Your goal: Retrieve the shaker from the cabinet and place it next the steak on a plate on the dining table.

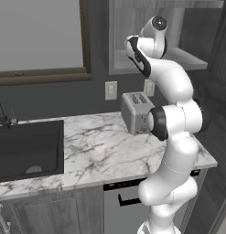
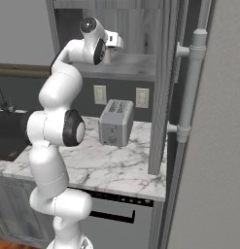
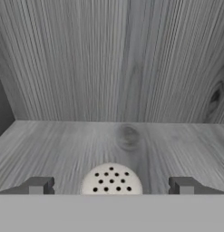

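Hand view puts the shaker [image 3: 111,179] on the cabinet [image 3: 109,59] shelf board, between my spread jaws of the gripper [image 3: 111,186], untouched. I judge it light, rigid and smooth, likely slippery; I'd pinch the wider body below the perforated cap.

The left base view looks forward and down from behind the arm, over the counter [image 1: 100,151], sink [image 1: 27,148] and toaster [image 1: 136,112]. The right base view faces the same counter [image 2: 111,163] and toaster [image 2: 115,122] from the other side, nearer its right end. Both share the cabinet [image 1: 187,57] shelf above. The hand view sits close inside the cabinet [image 3: 109,68], facing its back wall.
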